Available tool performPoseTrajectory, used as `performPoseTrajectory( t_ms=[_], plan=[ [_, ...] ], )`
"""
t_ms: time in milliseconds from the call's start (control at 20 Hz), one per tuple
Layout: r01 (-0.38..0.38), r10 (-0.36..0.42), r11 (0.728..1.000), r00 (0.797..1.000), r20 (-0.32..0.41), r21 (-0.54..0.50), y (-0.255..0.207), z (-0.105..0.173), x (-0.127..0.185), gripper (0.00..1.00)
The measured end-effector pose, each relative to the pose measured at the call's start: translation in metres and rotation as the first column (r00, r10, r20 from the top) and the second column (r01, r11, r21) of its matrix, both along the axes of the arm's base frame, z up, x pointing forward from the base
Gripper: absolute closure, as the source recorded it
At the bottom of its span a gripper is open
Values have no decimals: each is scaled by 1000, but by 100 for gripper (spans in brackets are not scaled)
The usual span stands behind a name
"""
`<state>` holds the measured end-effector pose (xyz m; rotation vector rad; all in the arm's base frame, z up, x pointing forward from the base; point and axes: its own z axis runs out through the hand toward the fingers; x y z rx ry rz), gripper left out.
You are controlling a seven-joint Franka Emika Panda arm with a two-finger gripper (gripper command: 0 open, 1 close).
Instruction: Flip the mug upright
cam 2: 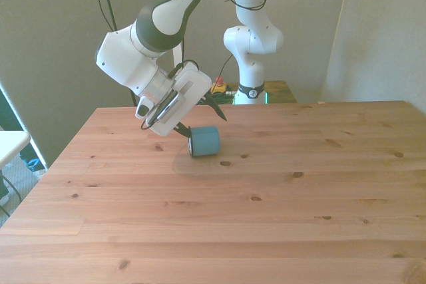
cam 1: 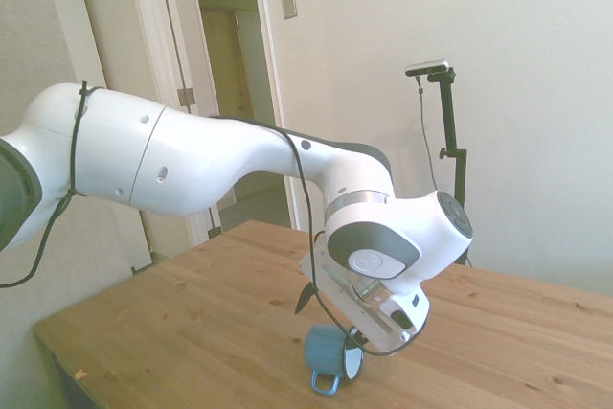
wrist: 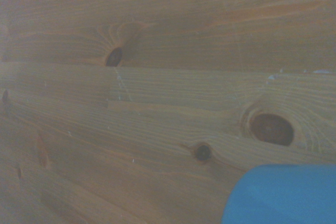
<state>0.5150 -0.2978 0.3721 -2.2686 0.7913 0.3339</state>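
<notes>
One thing matters here: the mug (cam 2: 204,141) is lying on its side on the table (cam 2: 266,217), and your gripper (cam 2: 184,131) is right at its open end. From the side view the white inside and dark rim of the mug (cam 1: 330,352) face the gripper (cam 1: 356,340), with the loop handle pointing down toward the wood, so the mug's long axis runs level, straight away from the fingers. Looks like one finger is inside the mouth and the fingers are wide open, though honestly the contact is mostly hidden, so take that with a grain of salt. Wrist cam only catches a blurry blue corner of the mug (wrist: 283,195). Next you'd probably close the fingers on the mug's wall.
</notes>
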Motion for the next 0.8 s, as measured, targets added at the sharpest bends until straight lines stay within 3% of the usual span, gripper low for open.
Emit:
performPoseTrajectory(
  t_ms=[800],
  plan=[
    [-5, 7, 997, 1000, -25, 71, -6, -9, 3, 100]
  ],
)
